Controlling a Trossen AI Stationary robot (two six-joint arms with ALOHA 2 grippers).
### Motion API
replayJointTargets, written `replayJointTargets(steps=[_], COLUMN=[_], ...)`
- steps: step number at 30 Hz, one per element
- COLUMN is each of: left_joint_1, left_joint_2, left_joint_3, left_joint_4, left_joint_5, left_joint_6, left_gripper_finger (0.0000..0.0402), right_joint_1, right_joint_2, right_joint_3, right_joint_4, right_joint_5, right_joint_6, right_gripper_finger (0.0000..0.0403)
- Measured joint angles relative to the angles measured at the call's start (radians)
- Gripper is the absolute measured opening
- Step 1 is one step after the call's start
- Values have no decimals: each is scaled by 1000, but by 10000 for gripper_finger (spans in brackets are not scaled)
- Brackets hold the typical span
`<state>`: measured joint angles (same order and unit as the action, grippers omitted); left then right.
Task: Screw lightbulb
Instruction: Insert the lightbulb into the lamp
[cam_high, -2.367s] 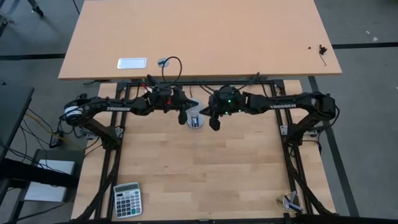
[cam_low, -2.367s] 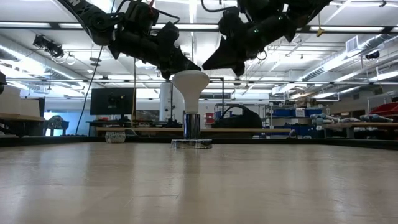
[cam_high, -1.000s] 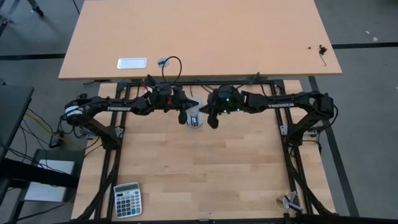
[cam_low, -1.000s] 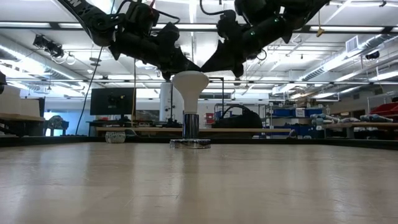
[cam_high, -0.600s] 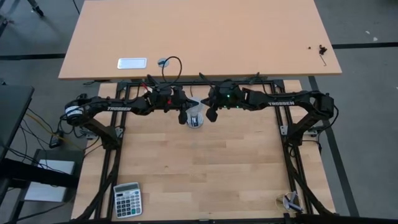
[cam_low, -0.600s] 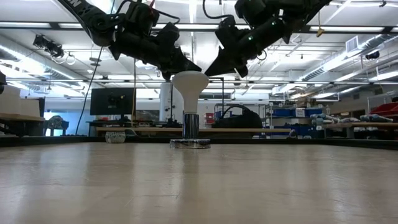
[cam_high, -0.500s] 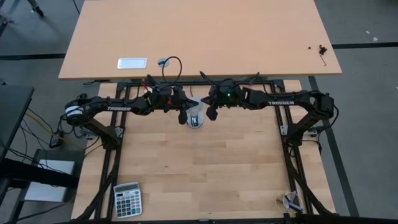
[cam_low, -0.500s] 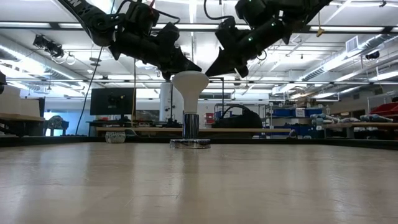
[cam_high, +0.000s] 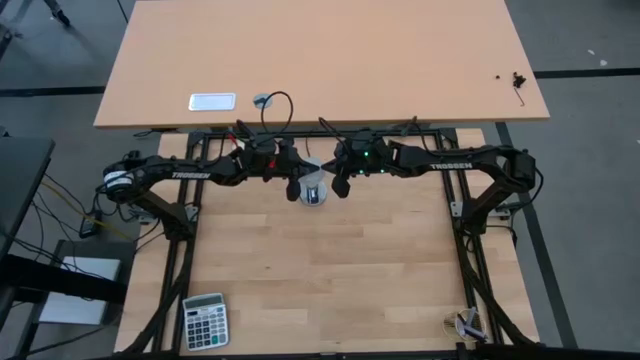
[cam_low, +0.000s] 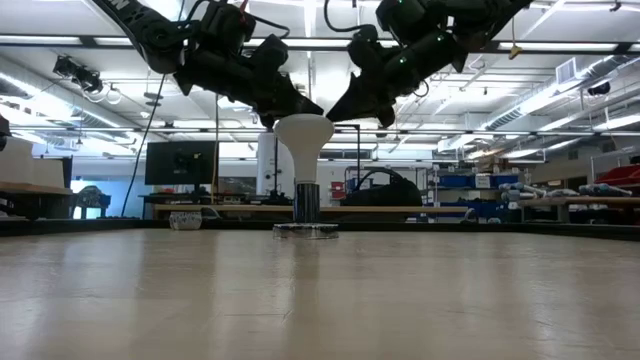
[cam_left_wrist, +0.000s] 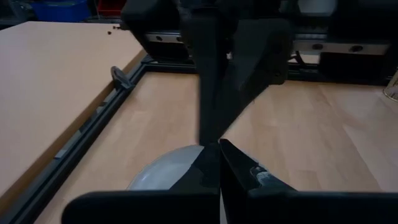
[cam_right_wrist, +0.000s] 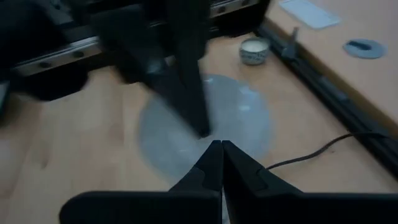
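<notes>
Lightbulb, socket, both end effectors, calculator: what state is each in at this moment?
lightbulb: upright, dome up, base in the socket.
socket: flat on the table, bulb standing in it.
left end effector: shut, tips at the dome's edge.
right end effector: shut, tips at the same edge of the dome.
calculator: lying flat, face up, near the table's front left corner, untouched.

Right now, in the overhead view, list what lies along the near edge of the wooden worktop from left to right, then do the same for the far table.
Near edge: calculator → small round object at the right corner. Far table: white rectangular plate → round grey grommet → small black item near the right edge.
</notes>
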<state>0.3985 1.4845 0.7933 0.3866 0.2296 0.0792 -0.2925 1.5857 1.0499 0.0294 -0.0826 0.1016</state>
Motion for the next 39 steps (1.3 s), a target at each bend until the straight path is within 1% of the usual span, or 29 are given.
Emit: replayJointTargets(steps=[4,6,8,13,28,32,39], left_joint_1=[1,1,1,2,1,0,1], left_joint_2=[0,0,0,0,0,0,0], left_joint_3=[1,1,1,1,1,1,1], left_joint_4=[11,12,10,7,9,10,10], left_joint_5=[-8,-10,-12,-19,-4,-4,-8], left_joint_6=[0,0,0,-1,0,0,1], left_gripper_finger=[0,0,0,0,0,0,0], right_joint_1=[25,34,36,25,-29,-53,-51], right_joint_2=[-8,-6,-7,-8,-32,-17,5], right_joint_3=[-3,-7,-6,-6,-4,-4,-4], right_joint_4=[-10,-25,-18,-10,32,37,40], right_joint_5=[-79,-95,-75,25,105,89,18], right_joint_6=[15,19,19,9,-46,-47,-49], right_gripper_finger=[12,12,12,13,9,9,8])
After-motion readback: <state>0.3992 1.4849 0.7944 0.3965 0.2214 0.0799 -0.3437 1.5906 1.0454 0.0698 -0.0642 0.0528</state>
